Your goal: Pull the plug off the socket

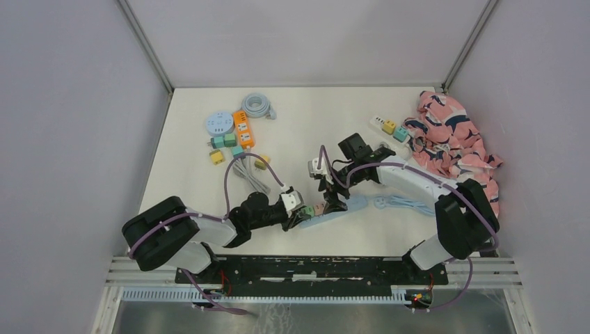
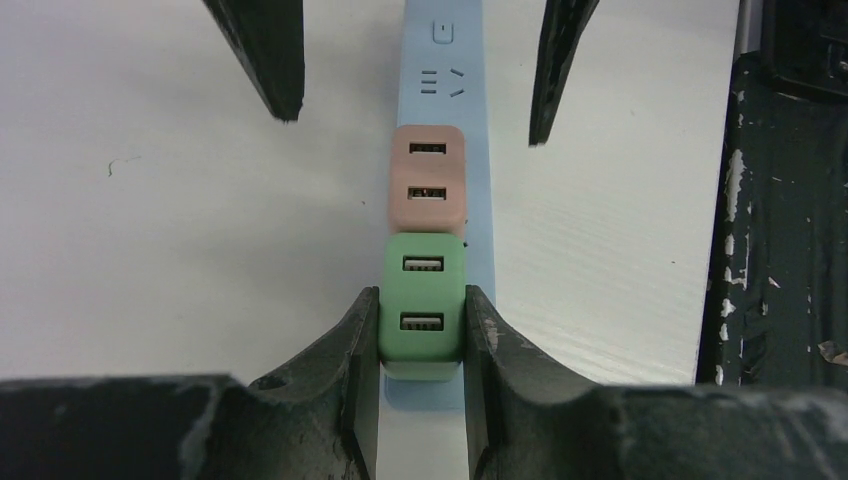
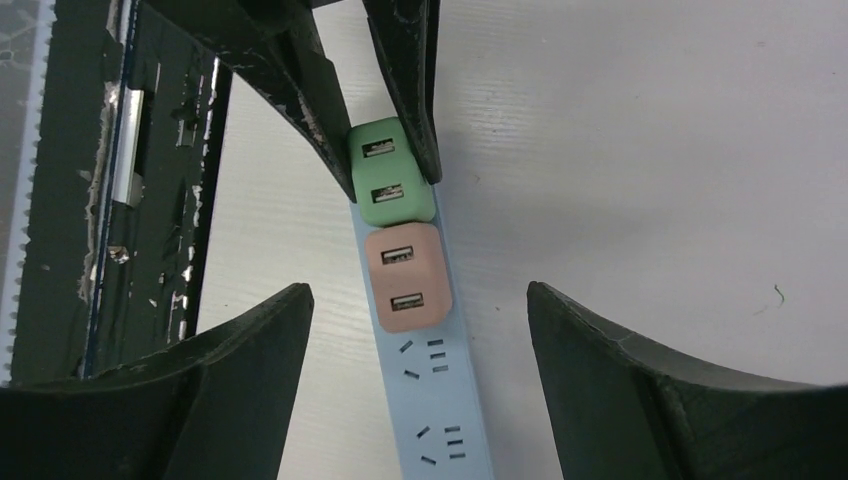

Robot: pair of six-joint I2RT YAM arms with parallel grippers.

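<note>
**Green plug gripped, strip not held down**

The left gripper [image 2: 421,335] is clenched on the green USB plug [image 2: 423,262], one finger flat against each side. The plug is seated in the end socket of a light blue power strip [image 2: 445,60], which lies on the white table [image 2: 150,200] at about 6 o'clock from the table's centre in the overhead view, close to the arm bases. A pink USB plug [image 2: 428,185] sits touching the green one at its 12 o'clock in the left wrist view.

The right gripper [image 3: 418,292] hangs over the strip with its fingers spread wide. They stand at 3 and 9 o'clock of the pink plug and touch neither it nor the strip.

The main risk is that the strip comes up with the plug. Nothing visibly pins it, so a pull may lift or drag the whole strip instead of freeing the prongs. The fingers grip the plug's near half, so an off-axis pull could tip it and jam the prongs. Rubbing against the pink plug may add resistance, and the smooth sides could slip through the fingers.
</note>
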